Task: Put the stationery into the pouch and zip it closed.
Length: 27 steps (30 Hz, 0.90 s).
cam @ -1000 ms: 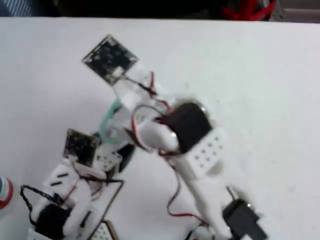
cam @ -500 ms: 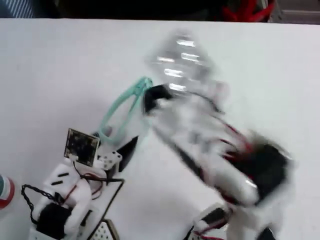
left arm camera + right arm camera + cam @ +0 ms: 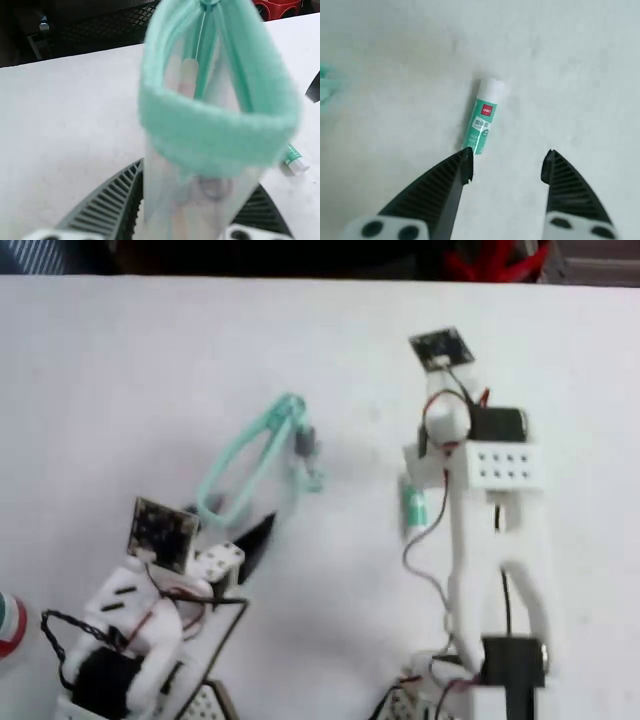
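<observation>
The pouch point(image 3: 248, 458) lies on the white tabletop point(image 3: 120, 370), left of the middle. It is of clear plastic with a mint green rim, and its mouth is open: in the high view the rim makes a long loop that runs from the near left to the far right. In the left wrist view the pouch point(image 3: 215, 120) stands close before the camera. Its green band is in front, and the zipper line goes away toward the far end. Through the clear wall we see some pale shapes inside, but we cannot tell what they are.

The left arm's jaws have hold of the near end of the pouch; one dark ribbed jaw stands on each side of it, closed against the plastic wall. The left arm point(image 3: 140, 630) itself is at the near left corner of the scene.

The glue stick point(image 3: 482, 120) lies flat on the tabletop, right of the middle and well apart from the pouch. It has a green body and a white cap, and the cap points away from the right arm's jaws. In the high view the glue stick point(image 3: 413, 506) shows just to the left of the right arm point(image 3: 495, 540).

The right arm's jaws are wide open and hold nothing. The green end of the stick is just beside the tip of one jaw; we cannot tell if they touch.

At the near left edge there is a round object in red, white and green point(image 3: 8, 625).
</observation>
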Motion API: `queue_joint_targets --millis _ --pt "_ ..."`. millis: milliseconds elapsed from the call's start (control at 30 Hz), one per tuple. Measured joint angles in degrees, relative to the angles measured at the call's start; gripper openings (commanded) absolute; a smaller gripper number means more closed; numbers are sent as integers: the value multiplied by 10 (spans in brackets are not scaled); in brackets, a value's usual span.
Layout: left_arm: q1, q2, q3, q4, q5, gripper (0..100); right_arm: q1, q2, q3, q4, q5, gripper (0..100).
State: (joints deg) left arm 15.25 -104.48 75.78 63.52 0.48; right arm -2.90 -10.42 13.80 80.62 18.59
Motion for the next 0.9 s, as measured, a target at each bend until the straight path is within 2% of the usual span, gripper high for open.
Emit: queue_joint_targets --millis 367,500,533,633,700,767,900 --pt "-1 0 14 -2 0 249 1 230 -3 -144 0 223" --pt "-1 0 15 -2 0 249 -4 280 -37 -149 0 212" --pt "-1 0 15 -2 0 249 -10 295 -44 -149 0 180" --pt "-1 0 15 -2 0 249 -15 339 -71 -149 0 1" --pt "-1 0 15 -2 0 249 -8 357 -99 -147 0 46" --pt "-1 0 15 -2 0 250 0 361 -126 -137 0 12" --pt "-1 0 15 -2 0 251 -9 338 -201 -54 -18 18"
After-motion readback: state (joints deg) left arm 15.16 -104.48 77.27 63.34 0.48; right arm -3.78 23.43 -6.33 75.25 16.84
